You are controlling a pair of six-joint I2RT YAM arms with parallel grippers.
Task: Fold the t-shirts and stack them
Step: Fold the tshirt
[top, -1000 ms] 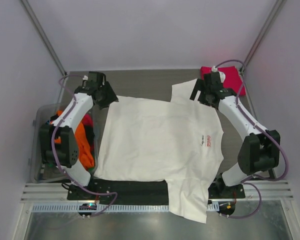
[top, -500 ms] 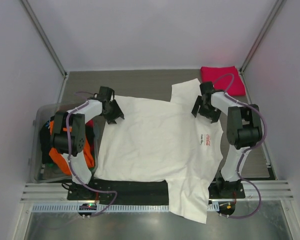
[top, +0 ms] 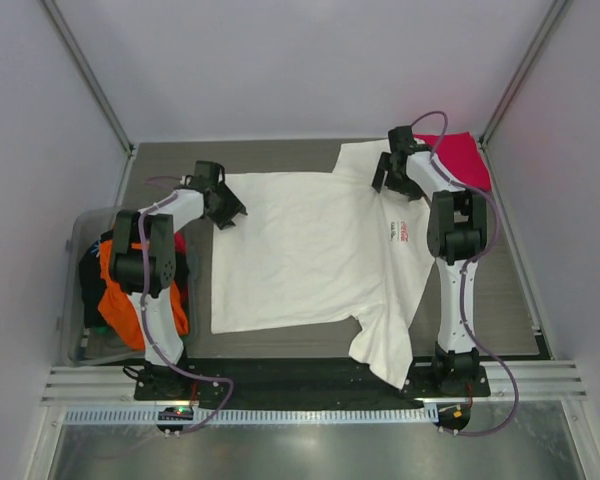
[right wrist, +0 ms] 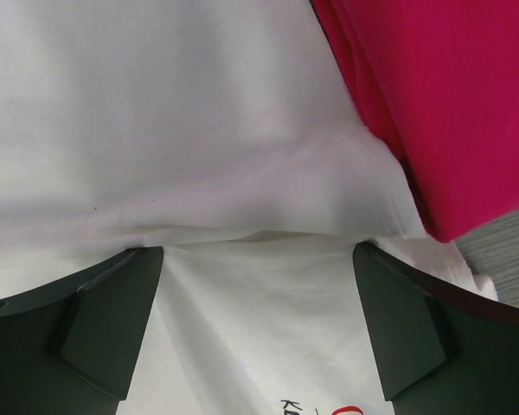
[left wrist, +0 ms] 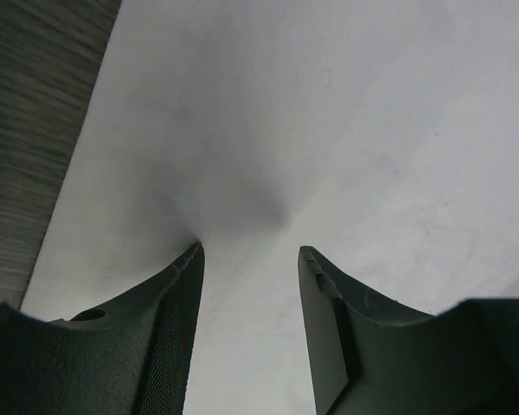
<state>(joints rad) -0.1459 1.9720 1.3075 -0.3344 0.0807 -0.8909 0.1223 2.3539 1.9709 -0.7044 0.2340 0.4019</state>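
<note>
Since a second ago, the white t-shirt (top: 300,250) has slid toward the far side. My left gripper (left wrist: 249,251) stands half-parted on its far left corner; my right gripper (right wrist: 258,251) gapes wide over a ridge of cloth. Neither holds anything. Dragging further could rumple the pink-red t-shirt (right wrist: 450,104) touching it. Its near sleeve crosses the black rail (top: 270,372), perhaps overhanging.
</note>
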